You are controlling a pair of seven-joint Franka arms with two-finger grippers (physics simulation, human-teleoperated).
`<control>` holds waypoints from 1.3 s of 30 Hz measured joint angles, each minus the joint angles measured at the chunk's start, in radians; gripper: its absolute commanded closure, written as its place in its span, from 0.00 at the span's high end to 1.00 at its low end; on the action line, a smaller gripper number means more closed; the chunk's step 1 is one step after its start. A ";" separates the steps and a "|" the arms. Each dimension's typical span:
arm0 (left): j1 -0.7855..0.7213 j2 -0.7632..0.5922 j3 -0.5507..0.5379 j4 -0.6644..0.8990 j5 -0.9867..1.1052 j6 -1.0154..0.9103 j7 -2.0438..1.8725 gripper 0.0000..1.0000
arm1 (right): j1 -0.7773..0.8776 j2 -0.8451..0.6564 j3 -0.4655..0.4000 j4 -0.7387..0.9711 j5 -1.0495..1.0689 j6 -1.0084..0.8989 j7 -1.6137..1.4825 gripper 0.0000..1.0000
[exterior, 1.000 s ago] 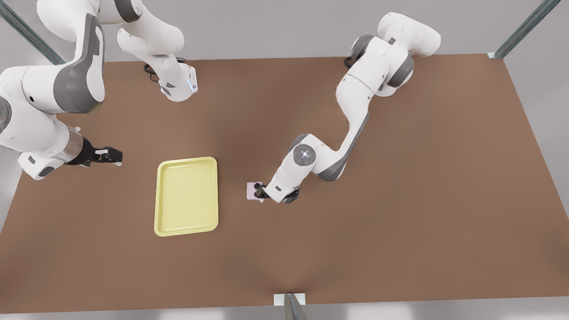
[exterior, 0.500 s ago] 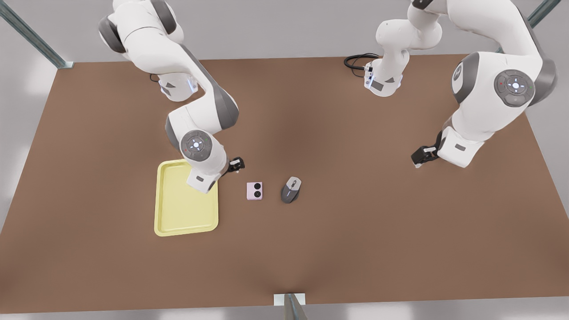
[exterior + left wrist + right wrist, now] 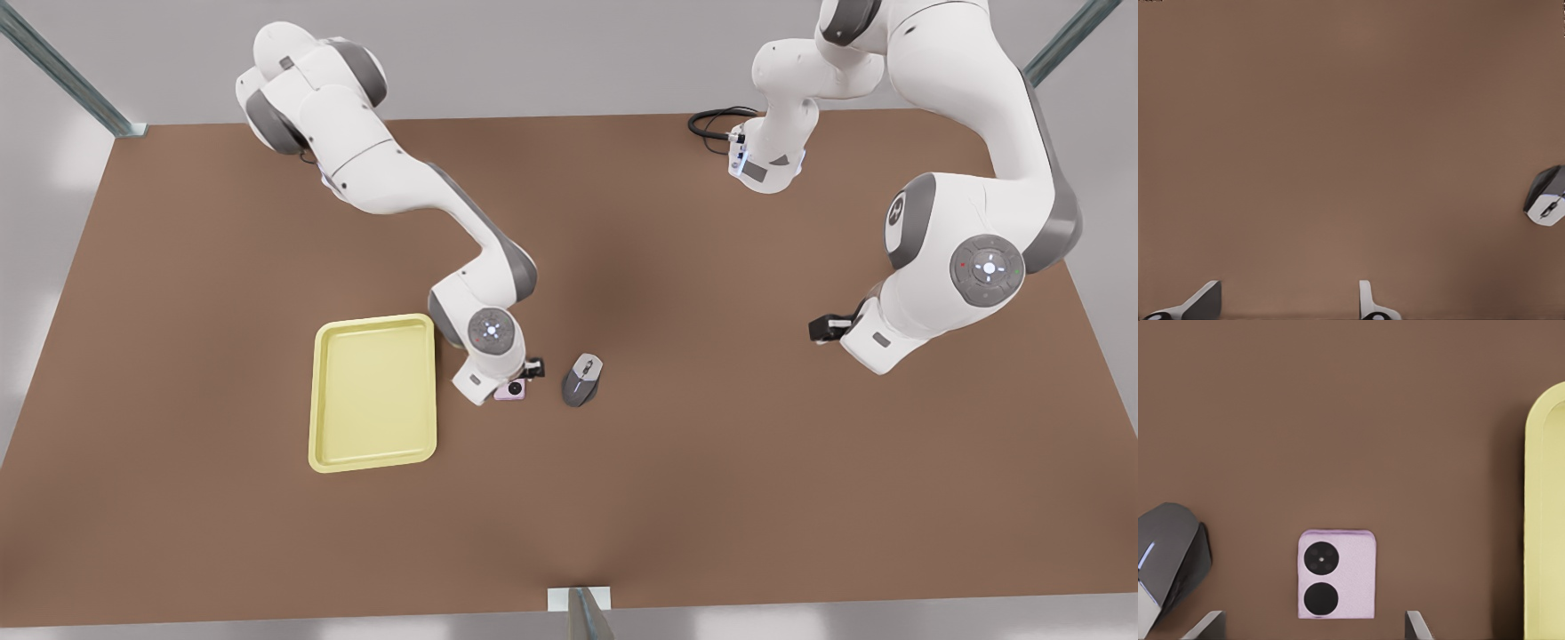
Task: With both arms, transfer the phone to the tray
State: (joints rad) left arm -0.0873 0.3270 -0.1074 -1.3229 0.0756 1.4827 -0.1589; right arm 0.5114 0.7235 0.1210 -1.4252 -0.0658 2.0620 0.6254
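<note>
The pale pink phone lies flat on the brown table between the yellow tray and a grey mouse. My right gripper hangs just above the phone on the front view's left arm. In the right wrist view the phone shows its two black lenses, and my right gripper is open, its fingertips spread wider than the phone. The tray's rim is off to one side. My left gripper waits at the front view's right. In the left wrist view my left gripper is open over bare table.
A grey computer mouse sits close beside the phone on the side away from the tray; the mouse and the mouse appear in both wrist views. A black cable lies at the table's far edge.
The arm at the front view's right left the phone and drew back to the right. The other arm came in over the tray's corner and now holds its gripper above the phone.
</note>
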 measured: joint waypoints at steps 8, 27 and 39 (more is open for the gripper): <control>0.001 0.006 0.000 -0.003 0.000 -0.004 0.058 1.00 | -0.009 0.081 0.000 -0.034 -0.011 0.125 0.119 1.00; 0.000 0.013 0.000 -0.001 -0.001 -0.004 0.122 1.00 | -0.010 0.053 0.014 -0.191 -0.021 0.276 0.204 1.00; 0.000 0.015 0.000 0.000 -0.002 -0.004 0.138 1.00 | -0.011 0.055 0.014 -0.231 -0.017 0.345 0.207 0.79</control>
State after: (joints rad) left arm -0.0872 0.3419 -0.1072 -1.3228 0.0731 1.4791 -0.0212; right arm 0.5005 0.7787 0.1349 -1.6559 -0.0823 2.4070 0.8327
